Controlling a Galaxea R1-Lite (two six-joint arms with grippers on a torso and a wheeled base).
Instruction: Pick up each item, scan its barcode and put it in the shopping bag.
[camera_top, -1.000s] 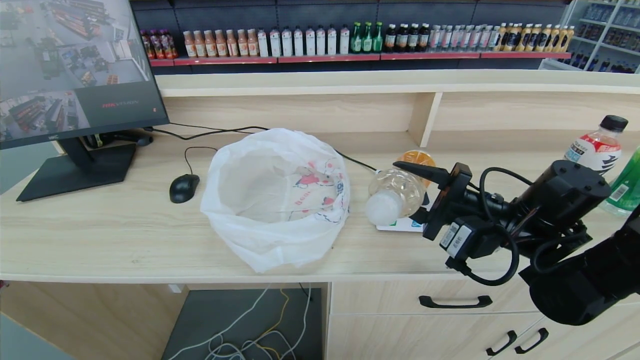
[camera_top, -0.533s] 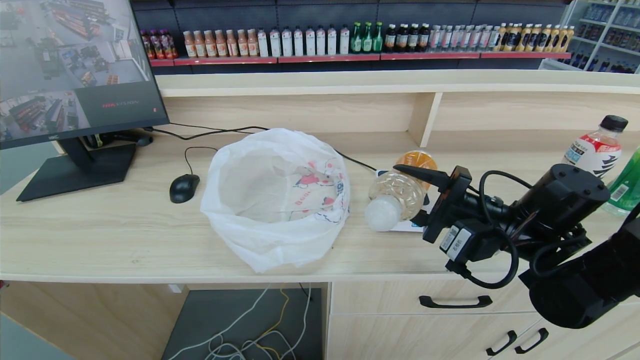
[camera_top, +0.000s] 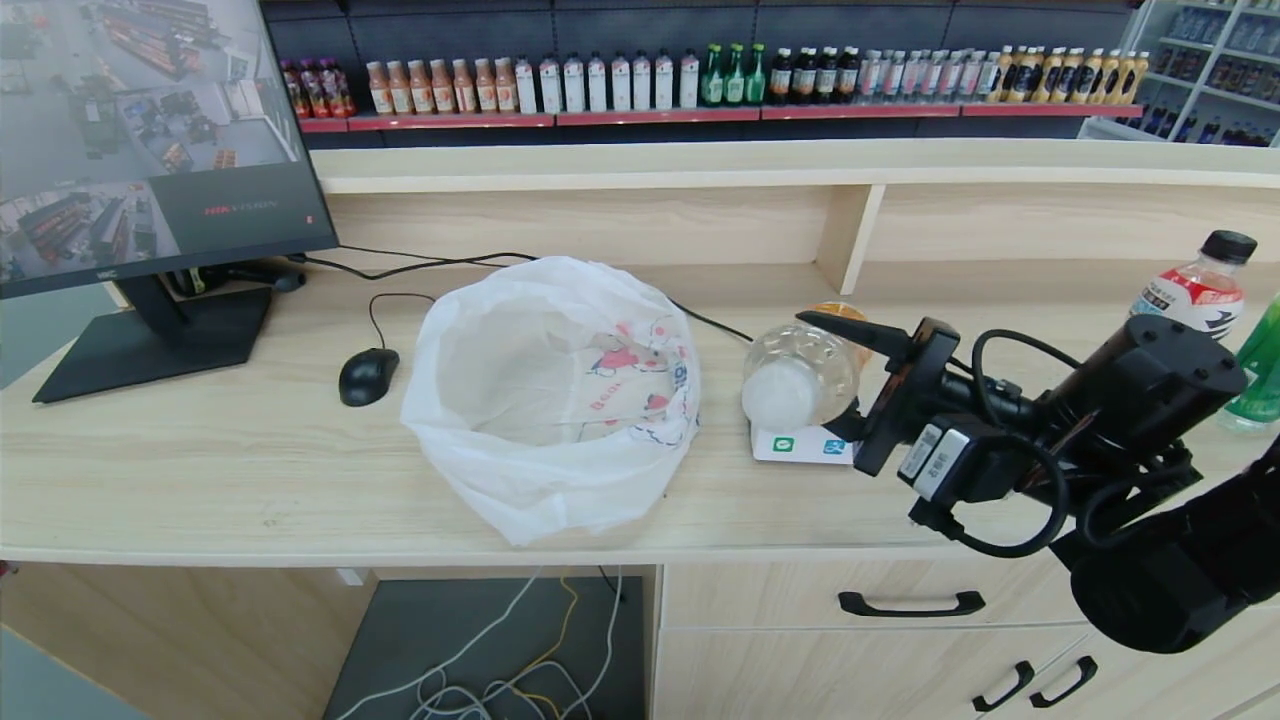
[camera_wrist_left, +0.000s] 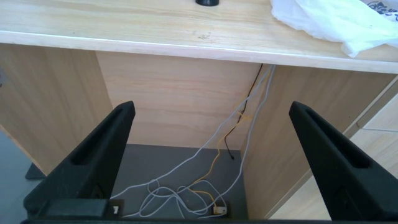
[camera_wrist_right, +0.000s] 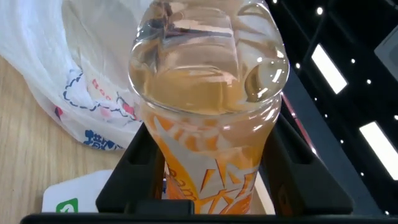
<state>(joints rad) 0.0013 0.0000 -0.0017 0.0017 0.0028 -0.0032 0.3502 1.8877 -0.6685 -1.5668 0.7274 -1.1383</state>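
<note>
A clear bottle (camera_top: 800, 378) with an orange label lies sideways in my right gripper (camera_top: 815, 375), which is shut on it. Its white cap points toward the white shopping bag (camera_top: 550, 390). The bottle hangs just above a small white scanner pad (camera_top: 800, 446) on the counter, right of the bag. In the right wrist view the bottle (camera_wrist_right: 208, 93) stands between both black fingers (camera_wrist_right: 134, 168), with the bag (camera_wrist_right: 74, 81) beyond it. The bag stands open at mid-counter. My left gripper (camera_wrist_left: 211, 112) is open and holds nothing, low in front of the counter's edge.
A monitor (camera_top: 150, 130) and a black mouse (camera_top: 367, 375) sit left of the bag. A white-labelled bottle (camera_top: 1190, 295) and a green bottle (camera_top: 1262, 380) stand at the far right. Drawers (camera_top: 910, 603) are below the counter, and loose cables (camera_wrist_left: 205, 180) lie under it.
My right gripper has risen slightly with the bottle. More of the scanner pad's front now shows under it.
</note>
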